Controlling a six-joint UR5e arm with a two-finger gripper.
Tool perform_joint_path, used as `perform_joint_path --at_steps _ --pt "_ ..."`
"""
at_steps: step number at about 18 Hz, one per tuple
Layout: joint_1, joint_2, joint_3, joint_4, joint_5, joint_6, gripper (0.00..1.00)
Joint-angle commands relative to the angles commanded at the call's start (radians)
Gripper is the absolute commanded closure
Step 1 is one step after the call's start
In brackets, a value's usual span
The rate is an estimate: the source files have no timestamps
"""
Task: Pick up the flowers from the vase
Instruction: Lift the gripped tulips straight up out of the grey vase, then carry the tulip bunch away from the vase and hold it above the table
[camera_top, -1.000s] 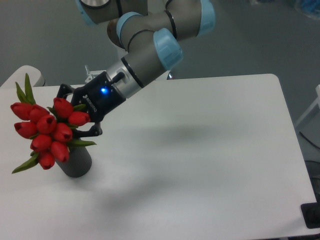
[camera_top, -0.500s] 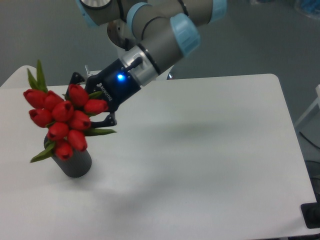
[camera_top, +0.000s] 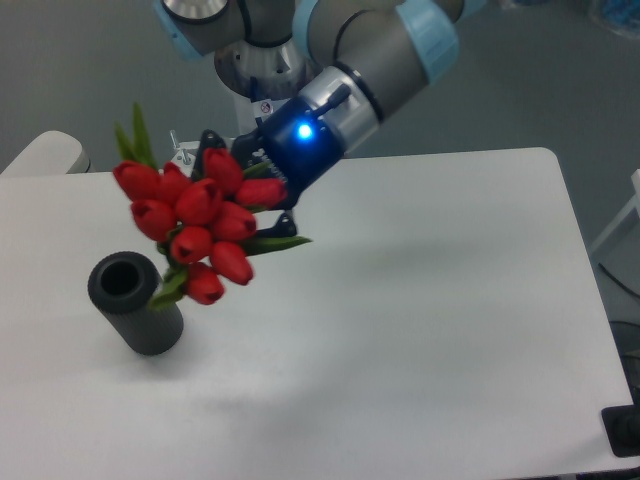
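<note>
The flowers (camera_top: 196, 222), a bunch of red tulip buds with green leaves, hang in the air right of and above the vase. My gripper (camera_top: 238, 190) is shut on the bunch from the right; its fingers are mostly hidden behind the buds. The vase (camera_top: 134, 303), a matte black cylinder, stands upright on the white table at the left with its round top hole showing and empty. The lowest bud and a leaf hang just beside the vase's upper right rim.
The white table (camera_top: 420, 300) spreads to the right and front of the vase. The arm's grey and light-blue links (camera_top: 370, 50) reach in from the top centre. A small dark object (camera_top: 625, 432) sits at the table's front right corner.
The gripper has lifted the flowers up and to the right, out of the vase. The vase's hole now shows open; the vase has stayed in place.
</note>
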Motion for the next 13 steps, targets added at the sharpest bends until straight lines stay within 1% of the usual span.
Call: perform_joint_path --at_steps 1,3,4,5,8,9,11,13 --pt "0.003 -0.002 0.006 0.000 0.047 0.024 0.99" --pt "0.020 -0.003 0.023 -0.002 0.178 0.066 1.00" --pt "0.021 -0.006 0.029 -0.002 0.221 0.081 1.00" --pt "0.023 -0.017 0.040 -0.003 0.250 0.097 1.00" --pt "0.023 -0.047 0.063 -0.005 0.289 0.124 1.00" --pt "0.028 -0.058 0.074 -0.005 0.321 0.137 1.00" --pt "0.026 -0.072 0.084 -0.014 0.444 0.195 1.00" --pt "0.018 -0.077 0.081 -0.044 0.567 0.293 1.00"
